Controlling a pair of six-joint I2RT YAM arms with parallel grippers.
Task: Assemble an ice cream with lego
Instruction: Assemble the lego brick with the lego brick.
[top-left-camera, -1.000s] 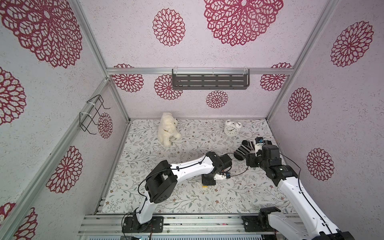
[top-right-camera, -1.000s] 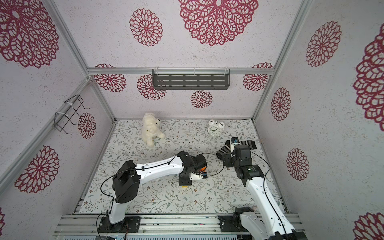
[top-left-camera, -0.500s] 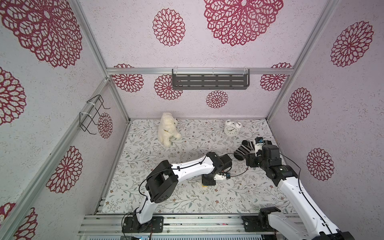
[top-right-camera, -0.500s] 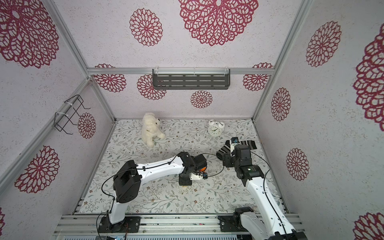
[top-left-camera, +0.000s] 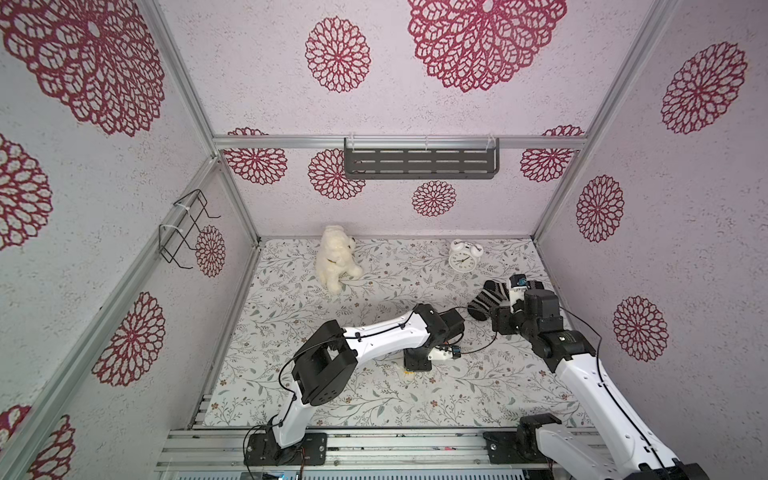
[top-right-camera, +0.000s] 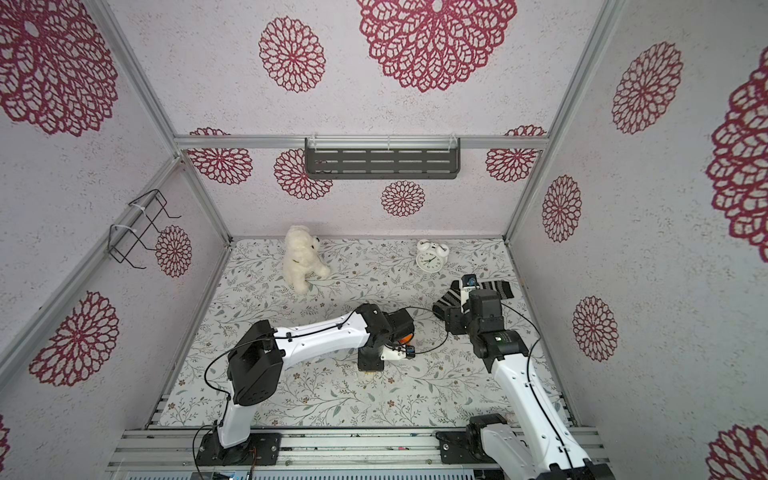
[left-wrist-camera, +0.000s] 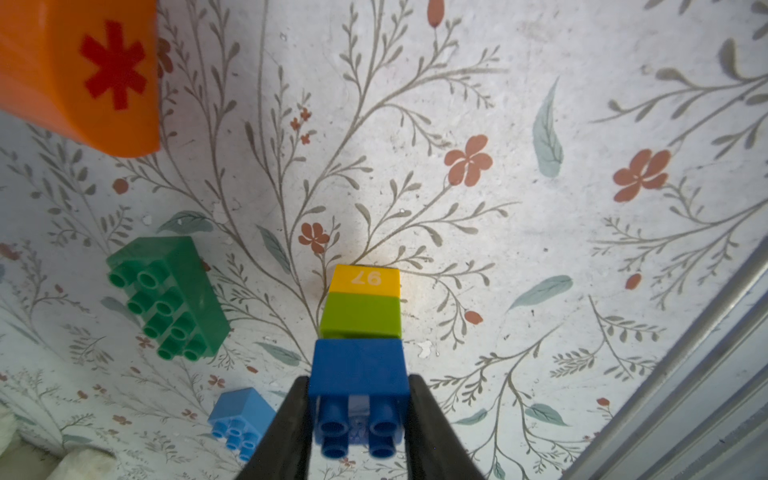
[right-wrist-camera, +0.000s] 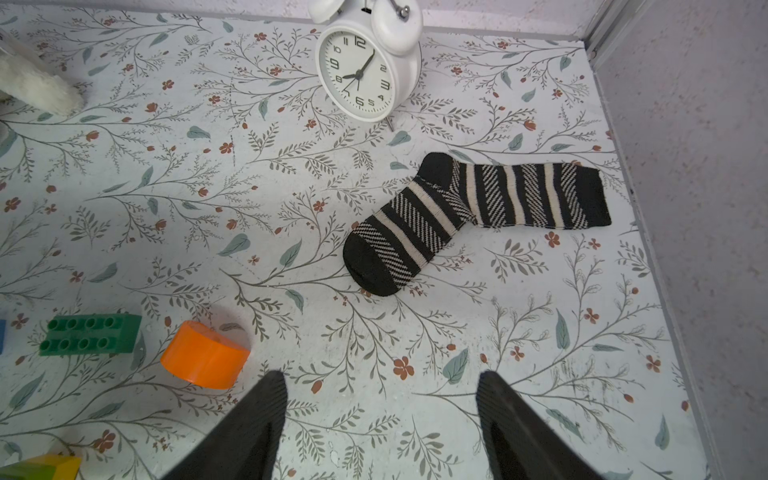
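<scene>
My left gripper (left-wrist-camera: 359, 399) is shut on the dark-blue brick (left-wrist-camera: 359, 370), which tops a short stack with a lime brick (left-wrist-camera: 360, 314) and a yellow brick (left-wrist-camera: 365, 279); the yellow end is down at the mat. Loose lego lies beside it: a green oblong (left-wrist-camera: 170, 299), a light-blue brick (left-wrist-camera: 239, 411) and the orange dome (left-wrist-camera: 79, 70) with a red asterisk. In both top views the left gripper (top-left-camera: 409, 372) points down mid-table. My right gripper (right-wrist-camera: 380, 386) is open and holds nothing, and the orange dome (right-wrist-camera: 205, 355) and green oblong (right-wrist-camera: 89, 334) lie off to its side.
A striped sock (right-wrist-camera: 469, 212) and a white alarm clock (right-wrist-camera: 365, 70) lie beyond the right gripper near the right wall. A white teddy bear (top-left-camera: 336, 257) sits at the back. A metal rail (left-wrist-camera: 685, 374) runs along the table's front edge.
</scene>
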